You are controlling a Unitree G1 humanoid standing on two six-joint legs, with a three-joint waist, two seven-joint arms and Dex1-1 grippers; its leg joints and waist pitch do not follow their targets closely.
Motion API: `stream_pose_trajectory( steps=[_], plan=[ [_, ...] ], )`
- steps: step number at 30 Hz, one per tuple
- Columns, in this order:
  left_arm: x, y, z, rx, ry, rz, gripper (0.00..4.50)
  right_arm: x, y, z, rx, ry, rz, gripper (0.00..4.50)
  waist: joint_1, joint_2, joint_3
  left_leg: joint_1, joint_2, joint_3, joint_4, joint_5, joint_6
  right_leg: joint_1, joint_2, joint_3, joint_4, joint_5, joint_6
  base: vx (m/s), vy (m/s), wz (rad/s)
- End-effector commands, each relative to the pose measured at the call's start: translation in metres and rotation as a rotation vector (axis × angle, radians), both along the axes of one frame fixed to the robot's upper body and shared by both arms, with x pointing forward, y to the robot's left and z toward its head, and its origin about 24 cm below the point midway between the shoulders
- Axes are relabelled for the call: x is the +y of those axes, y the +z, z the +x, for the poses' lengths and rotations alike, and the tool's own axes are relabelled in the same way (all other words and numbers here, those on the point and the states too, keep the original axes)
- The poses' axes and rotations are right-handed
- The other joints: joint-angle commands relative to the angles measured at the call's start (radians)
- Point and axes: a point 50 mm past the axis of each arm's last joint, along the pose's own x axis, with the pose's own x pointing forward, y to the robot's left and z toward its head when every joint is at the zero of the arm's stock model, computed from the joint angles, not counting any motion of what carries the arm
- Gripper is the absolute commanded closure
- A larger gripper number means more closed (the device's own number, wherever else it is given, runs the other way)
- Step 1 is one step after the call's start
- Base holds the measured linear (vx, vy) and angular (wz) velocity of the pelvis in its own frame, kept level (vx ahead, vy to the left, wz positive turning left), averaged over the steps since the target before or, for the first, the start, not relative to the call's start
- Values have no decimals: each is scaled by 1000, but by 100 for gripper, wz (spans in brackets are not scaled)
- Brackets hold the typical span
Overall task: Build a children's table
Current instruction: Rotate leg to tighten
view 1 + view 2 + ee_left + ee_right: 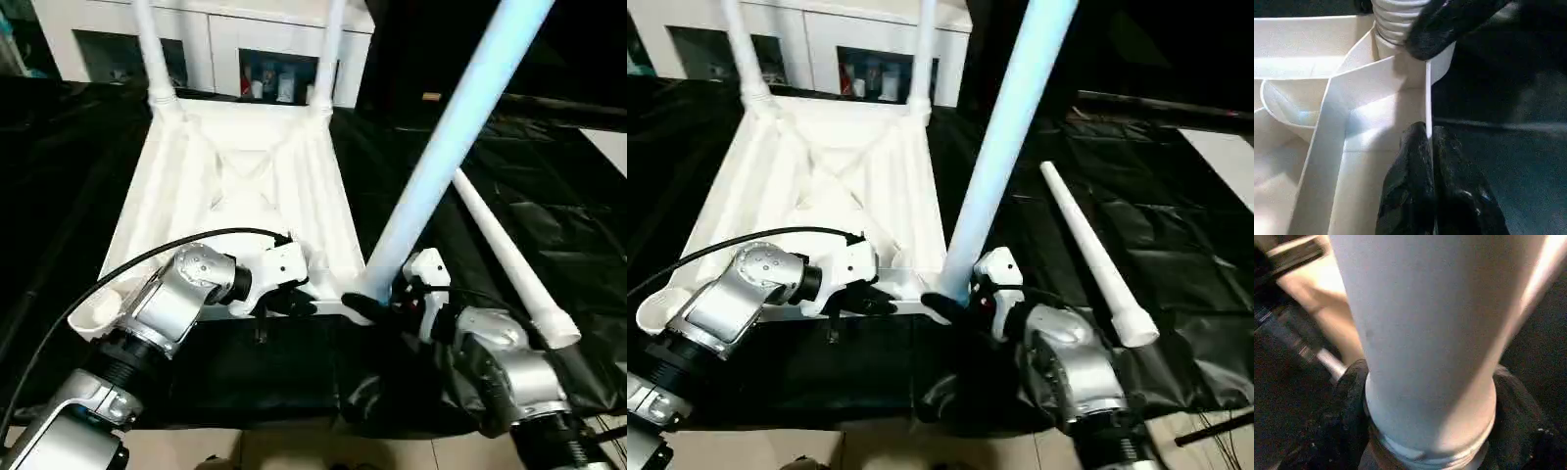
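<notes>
Fingers of your right gripper (377, 305) sit either side of the thick base of a table leg (446, 137), one black finger (1349, 416) on each flank of the tube, clasping it just above its threaded end. That leg rises at a tilt from the near right corner of the upturned table top (245, 186), leaning up and away to the right.

Your left gripper (294, 302) is pinched shut on the top's near edge wall (1427, 98), close beside that same corner; its two black fingers (1415, 186) press together with the thin white rim caught between them.

You see the top lying underside up on black sheeting (568, 206), its ribs crossing in the middle. Two legs (152, 49) already stand in the far corner sockets. The near left corner socket (98, 308) is open. A fourth leg (505, 259) lies loose on the sheeting to the right, apart from the top. Beyond the top stands a white cabinet (225, 44).
</notes>
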Motion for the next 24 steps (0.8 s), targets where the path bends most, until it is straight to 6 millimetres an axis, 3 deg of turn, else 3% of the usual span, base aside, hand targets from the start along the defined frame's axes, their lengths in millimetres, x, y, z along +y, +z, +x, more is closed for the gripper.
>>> stream_pose_trajectory(
  steps=[1, 4, 6, 7, 9, 12, 15, 18, 21, 22, 24],
  plan=[
    [-17, -10, 1, 26, 60, -37, 450, -15, -23, 10, 137, -296, 27, 175, -2, 14, -55, 6, 42, -33, -79, -315, -14, 39, -73, 51, -99, -530, -109, 0, 0, 0],
    [-40, -13, 7, 13, 163, -57, 450, -5, -29, 23, 186, -447, 39, 175, -21, 15, -50, 13, 39, -41, -76, -374, -26, 33, -76, 38, -118, -639, -76, 0, 0, 0],
    [-56, -13, 9, 4, 222, -61, 450, 2, -28, 32, 204, -525, 44, 175, -30, 18, -52, 11, 40, -47, -77, -390, -24, 37, -76, 32, -121, -619, -69, 0, 0, 0],
    [-62, -14, 11, -1, 254, -62, 450, 5, -26, 36, 211, -551, 50, 175, -32, 26, -46, 12, 42, -53, -82, -416, -24, 38, -72, 24, -127, -595, -70, 0, 0, 0],
    [-73, -15, 12, -25, 291, -49, 450, 10, -23, 44, 215, -605, 55, 175, -41, 24, -45, 13, 41, -57, -82, -456, -25, 38, -70, 17, -129, -581, -67, 0, 0, 0],
    [-78, -15, 13, -43, 298, -37, 450, 13, -19, 49, 209, -624, 52, 175, -41, 25, -48, 8, 42, -62, -84, -465, -18, 49, -75, 8, -133, -557, -62, 0, 0, 0],
    [-78, -15, 14, -57, 295, -27, 450, 18, -15, 54, 188, -613, 40, 175, -37, 23, -48, 16, 37, -57, -81, -459, -8, 40, -77, 12, -139, -573, -62, 0, 0, 0],
    [-74, -15, 14, -66, 286, -28, 450, 20, -11, 57, 165, -585, 63, 175, -39, 19, -50, 13, 39, -56, -81, -455, -5, 41, -77, 11, -138, -575, -64, 0, 0, 0],
    [-72, -14, 14, -69, 278, -31, 450, 21, -7, 59, 139, -556, 88, 104, -39, 20, -52, 13, 41, -55, -82, -445, -2, 41, -79, 13, -135, -561, -73, 0, 0, 0],
    [-71, -12, 14, -71, 261, -35, 450, 19, -5, 59, 126, -541, 91, 98, -41, 15, -55, 12, 42, -55, -82, -446, 2, 41, -79, 14, -134, -555, -75, 0, 0, 0],
    [-70, -11, 13, -73, 248, -37, 450, 18, -4, 60, 117, -530, 93, 88, -37, 19, -55, 14, 43, -52, -82, -433, 4, 38, -79, 18, -132, -531, -89, 0, 0, 0]
  ],
)
